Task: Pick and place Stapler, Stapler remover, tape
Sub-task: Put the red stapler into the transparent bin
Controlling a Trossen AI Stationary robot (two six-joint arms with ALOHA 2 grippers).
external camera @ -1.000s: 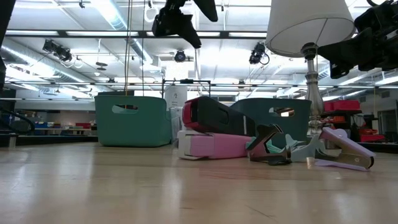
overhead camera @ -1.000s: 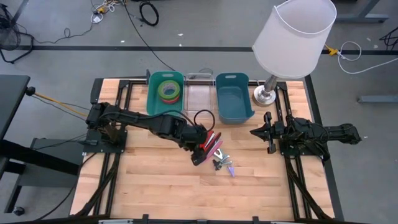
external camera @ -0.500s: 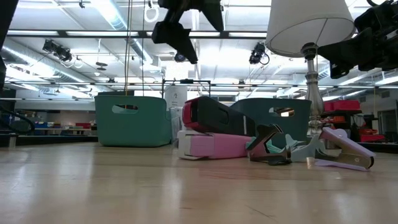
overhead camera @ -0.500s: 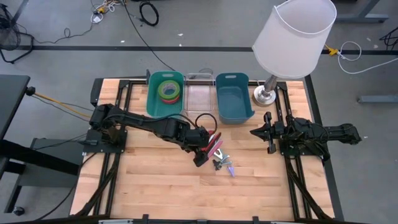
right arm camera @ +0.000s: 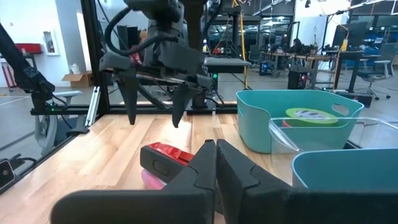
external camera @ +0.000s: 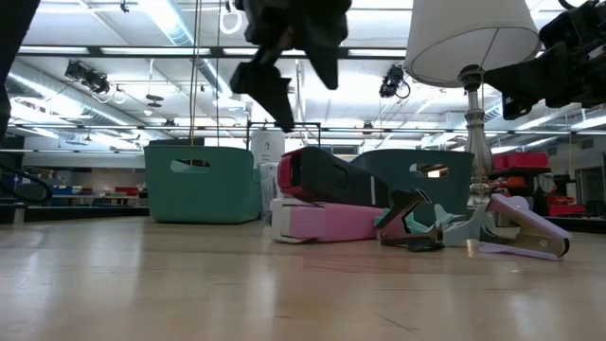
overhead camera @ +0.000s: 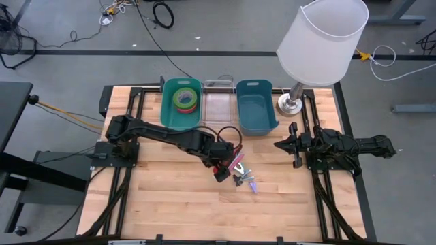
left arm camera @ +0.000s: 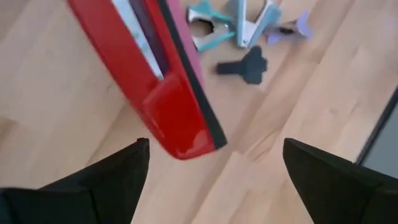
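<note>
Lowering and spreading wide over the past second, the left gripper (overhead camera: 221,171) hovers at frame centre above the red stapler (overhead camera: 231,158); rigid, weighty, best gripped mid-body. Far right, the right gripper (overhead camera: 285,144) waits pressed together.

Left claw (overhead camera: 223,168) hangs spread wide mid-table; right claw (overhead camera: 278,144) waits pinched together.

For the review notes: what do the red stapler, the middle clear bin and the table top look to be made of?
Red stapler: glossy red shell, probably painted metal or hard plastic; it shows a soft highlight, and a black strip runs along one edge.
Middle clear bin: transparent plastic, since the table shows through its walls.
Table top: pale wood planks with visible seams and grain, with a smooth, slightly satin finish.
</note>
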